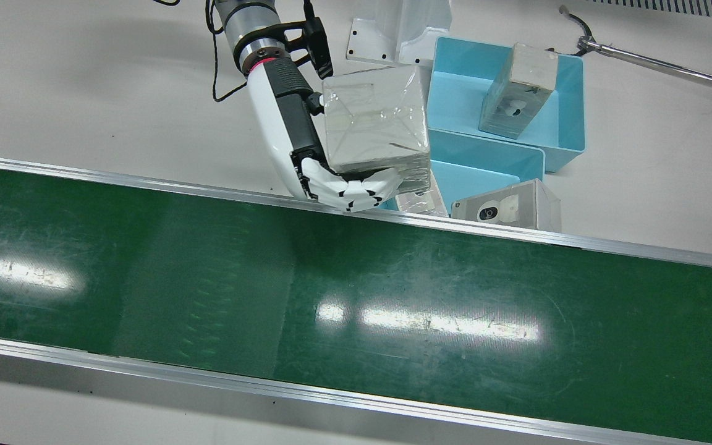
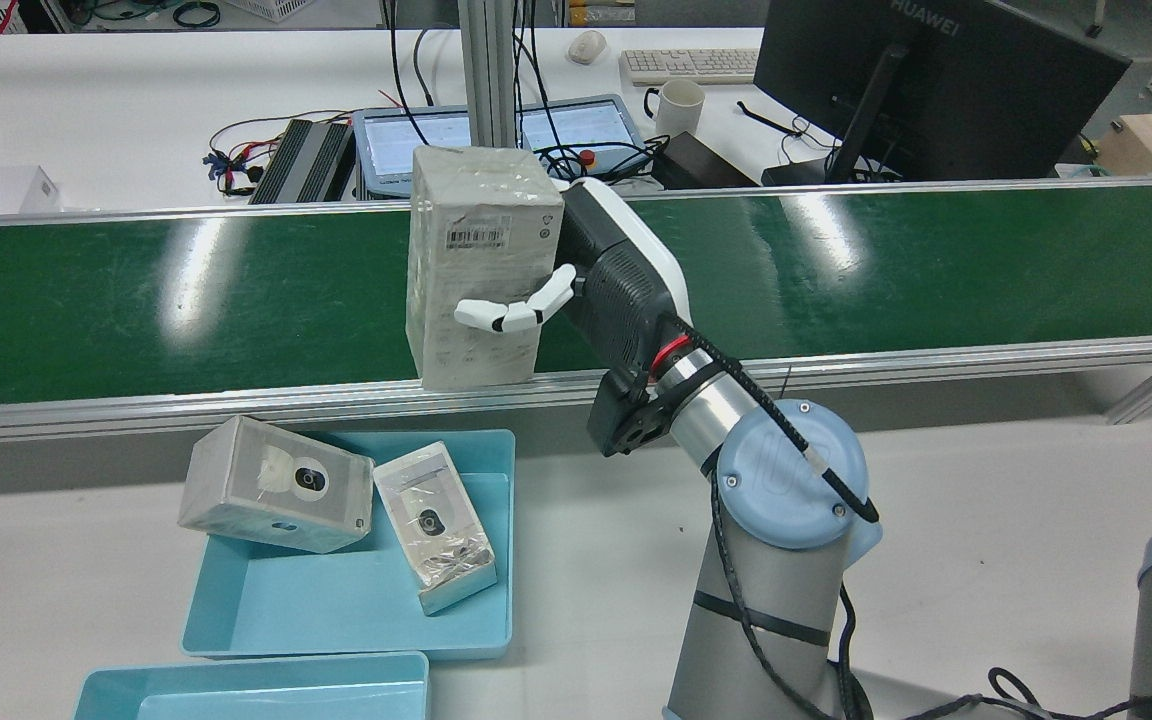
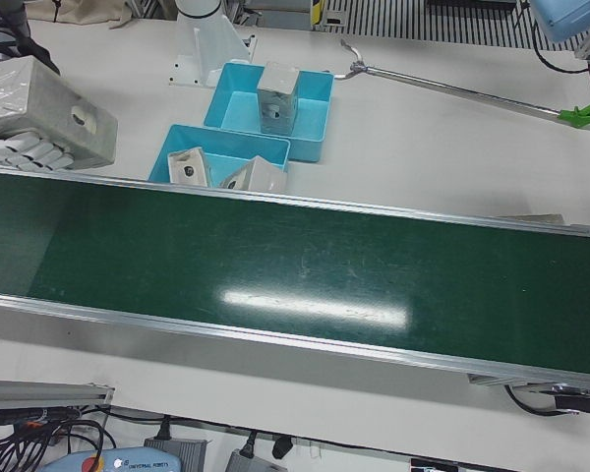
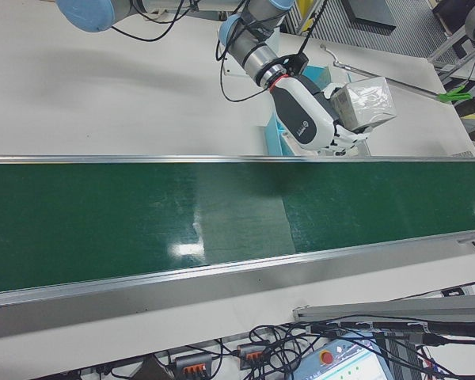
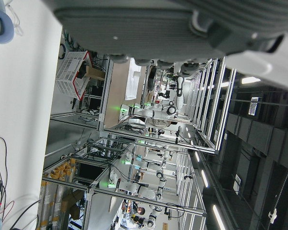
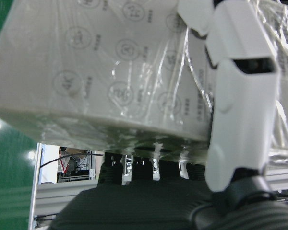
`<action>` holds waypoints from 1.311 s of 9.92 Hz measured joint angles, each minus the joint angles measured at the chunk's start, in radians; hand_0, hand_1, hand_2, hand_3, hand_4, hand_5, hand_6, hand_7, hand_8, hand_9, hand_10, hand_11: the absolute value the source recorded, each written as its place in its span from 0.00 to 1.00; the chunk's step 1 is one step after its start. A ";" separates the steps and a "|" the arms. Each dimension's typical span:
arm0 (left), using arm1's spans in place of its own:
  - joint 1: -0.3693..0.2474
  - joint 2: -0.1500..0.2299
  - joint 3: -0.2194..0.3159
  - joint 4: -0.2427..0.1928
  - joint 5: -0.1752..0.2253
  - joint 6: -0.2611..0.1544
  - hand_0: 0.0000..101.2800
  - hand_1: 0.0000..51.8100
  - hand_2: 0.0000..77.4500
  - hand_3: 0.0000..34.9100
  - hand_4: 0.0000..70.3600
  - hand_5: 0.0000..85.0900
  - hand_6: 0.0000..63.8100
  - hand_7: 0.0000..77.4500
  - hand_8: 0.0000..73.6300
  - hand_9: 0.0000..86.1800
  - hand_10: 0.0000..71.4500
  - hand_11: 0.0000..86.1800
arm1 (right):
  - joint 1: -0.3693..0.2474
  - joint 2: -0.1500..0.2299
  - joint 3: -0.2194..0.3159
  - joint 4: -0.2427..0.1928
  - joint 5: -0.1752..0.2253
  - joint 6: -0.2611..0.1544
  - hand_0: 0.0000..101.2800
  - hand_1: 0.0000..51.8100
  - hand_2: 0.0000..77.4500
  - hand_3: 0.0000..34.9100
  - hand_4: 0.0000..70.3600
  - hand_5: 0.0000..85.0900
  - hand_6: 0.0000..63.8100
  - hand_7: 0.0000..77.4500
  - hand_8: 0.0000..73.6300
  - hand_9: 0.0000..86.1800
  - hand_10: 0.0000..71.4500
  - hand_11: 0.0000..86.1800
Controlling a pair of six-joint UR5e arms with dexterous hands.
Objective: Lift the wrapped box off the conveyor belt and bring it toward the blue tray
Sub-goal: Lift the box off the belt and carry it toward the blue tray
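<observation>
White desk [image 1: 84, 80], belt [image 1: 356, 296] bare. Wrapped box [image 1: 373, 127] clamped in right hand [image 1: 356, 188] (fingers wrapped round), blue tray [image 2: 356, 600] just beyond, leftward.

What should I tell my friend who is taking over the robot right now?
Right hand: shut on the wrapped box, holding it up in the air, just past the table-side edge of the conveyor belt.
Left hand: its own camera shows only a bit of it, aimed away from the table; it is open.
Blue tray: on the table beside the belt, with two other wrapped boxes at it, one inside, one leaning on its rim. A second tray holds one more.
Done: box picked off the belt.
Left: carry it the rest of the way to the blue tray.
</observation>
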 joint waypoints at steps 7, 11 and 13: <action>0.000 0.000 0.000 0.000 0.000 0.000 0.00 0.00 0.01 0.00 0.00 0.01 0.01 0.01 0.01 0.01 0.01 0.01 | -0.202 -0.002 -0.037 0.054 0.097 -0.144 0.48 0.05 0.54 0.00 0.30 0.55 0.57 0.47 0.66 0.44 0.74 0.35; 0.000 0.000 0.000 0.000 0.000 0.000 0.00 0.00 0.01 0.00 0.00 0.01 0.01 0.01 0.01 0.01 0.00 0.01 | -0.205 -0.001 -0.031 0.058 0.043 -0.128 0.46 0.07 0.09 0.00 0.07 0.06 0.00 0.23 0.16 0.04 0.10 0.02; 0.000 0.000 0.000 0.000 0.000 0.000 0.00 0.00 0.01 0.00 0.00 0.01 0.01 0.01 0.01 0.01 0.01 0.01 | -0.204 -0.002 -0.009 0.057 0.027 -0.123 0.46 0.19 0.03 0.00 0.12 0.01 0.00 0.05 0.00 0.02 0.00 0.01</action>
